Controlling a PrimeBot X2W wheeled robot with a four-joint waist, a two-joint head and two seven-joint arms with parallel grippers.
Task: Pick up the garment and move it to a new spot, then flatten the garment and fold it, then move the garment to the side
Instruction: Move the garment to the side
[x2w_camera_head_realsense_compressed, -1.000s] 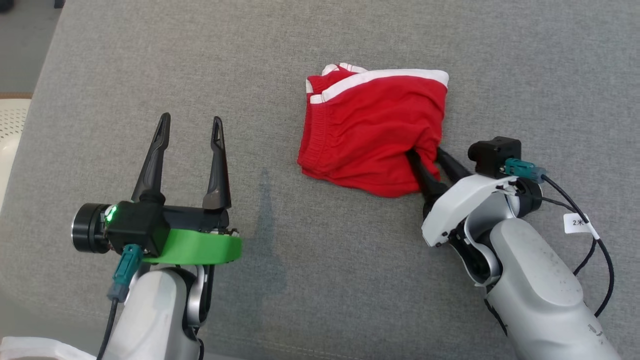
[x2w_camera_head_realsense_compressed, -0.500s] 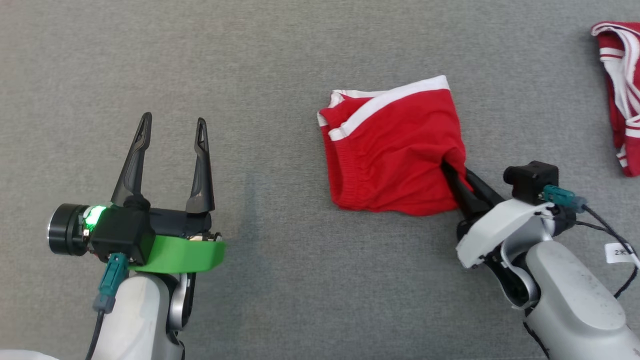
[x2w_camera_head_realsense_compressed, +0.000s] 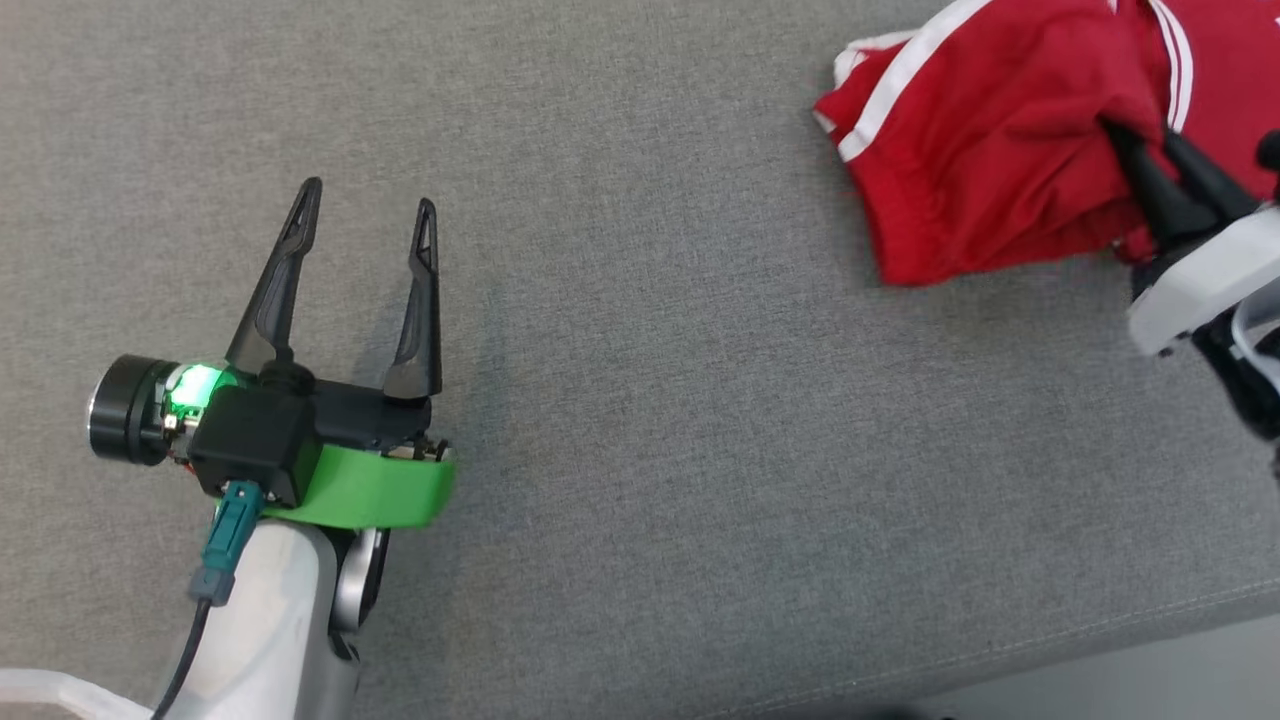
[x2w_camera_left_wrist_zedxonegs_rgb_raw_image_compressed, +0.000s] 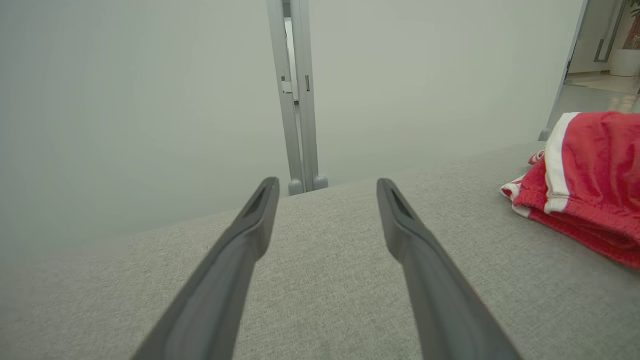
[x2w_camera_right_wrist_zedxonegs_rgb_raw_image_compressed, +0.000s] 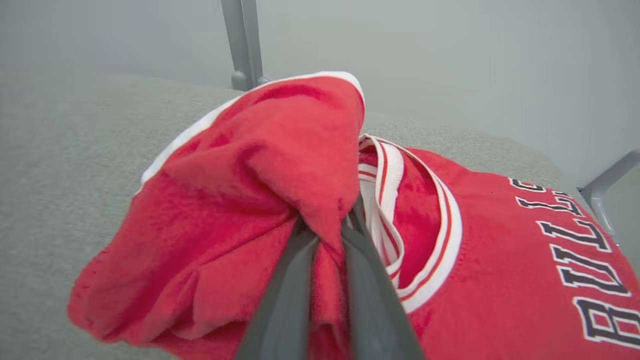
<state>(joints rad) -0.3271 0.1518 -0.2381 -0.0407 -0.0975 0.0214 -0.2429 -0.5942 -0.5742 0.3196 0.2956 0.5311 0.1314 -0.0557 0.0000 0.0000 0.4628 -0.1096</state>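
Right gripper (x2w_camera_head_realsense_compressed: 1142, 140) is clenching a bunched fold of the red shorts (x2w_camera_head_realsense_compressed: 980, 150) between its jaws; the rest of the cloth is billowing ahead and left of them over the grey cushion (x2w_camera_head_realsense_compressed: 700, 400). A red jersey (x2w_camera_right_wrist_zedxonegs_rgb_raw_image_compressed: 500, 260) is lying just right of those jaws. Left gripper (x2w_camera_head_realsense_compressed: 368, 195) is holding its jaws spread wide, shorts well off to their right

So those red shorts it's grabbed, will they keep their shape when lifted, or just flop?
Probably floppy: the red shorts bunch and sag around the single pinch of the right gripper. Likely light, as the cloth looks thin. The soft knit may cling and drag on the grey cushion or the red jersey beside it.
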